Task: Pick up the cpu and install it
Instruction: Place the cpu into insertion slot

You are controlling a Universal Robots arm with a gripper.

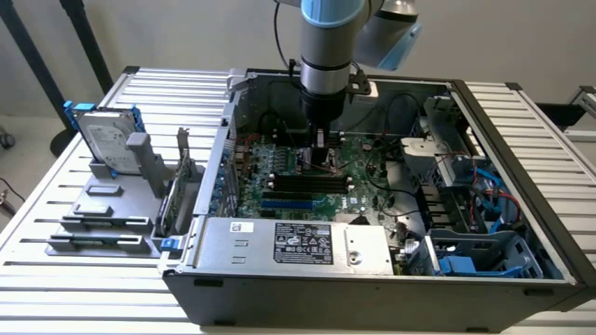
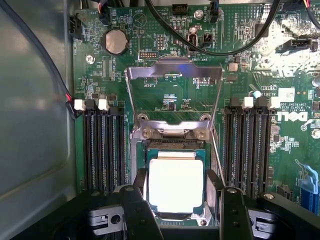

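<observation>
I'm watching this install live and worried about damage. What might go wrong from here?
The cpu is gripped by the gripper right at the socket; if it is skewed, pressing down may bend contacts. The open load plate stands right beside the socket, so a drift could knock it. Black cables arc over the board nearby and might snag.

Smooth, glossy metal-topped cpu (image 2: 176, 185)

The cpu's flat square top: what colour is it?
The small square cpu is silvery-white on top; clearest in wrist view.
</observation>
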